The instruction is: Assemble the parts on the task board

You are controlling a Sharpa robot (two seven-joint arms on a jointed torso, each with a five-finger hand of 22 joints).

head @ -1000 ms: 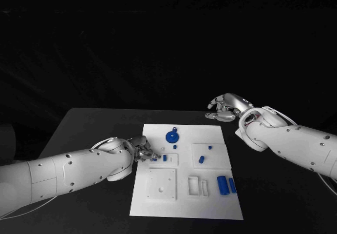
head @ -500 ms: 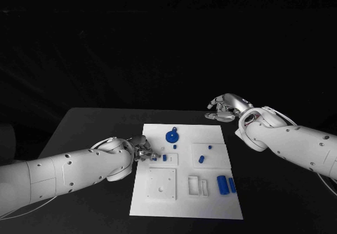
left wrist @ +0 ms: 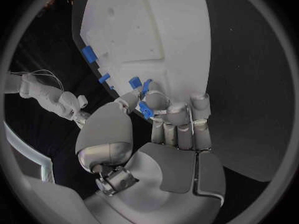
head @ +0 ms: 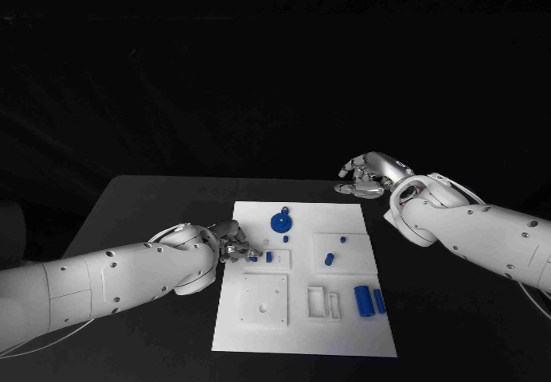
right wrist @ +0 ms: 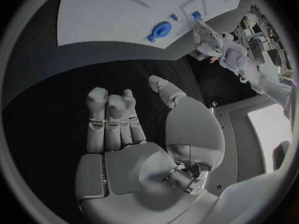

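— Nearest first? Two blue cylinders [head: 368, 301] lying side by side near the front right of the task board [head: 345, 338], untouched. Likely light, stiff, smooth; prone to rolling, so best pinched across the middle.

— Further in? Left robot hand [head: 230, 243] at the board's left edge, fingertips [left wrist: 156, 100] closed on a small blue part [left wrist: 145, 109]. Tiny, probably slippery; firm fingertip pinch needed.

— Beyond? Blue round part [head: 280, 222] toward the far end. Right robot hand [head: 369, 175] over the tabletop [head: 150, 199] past the board's far right corner, fingers curled in, holding nothing.
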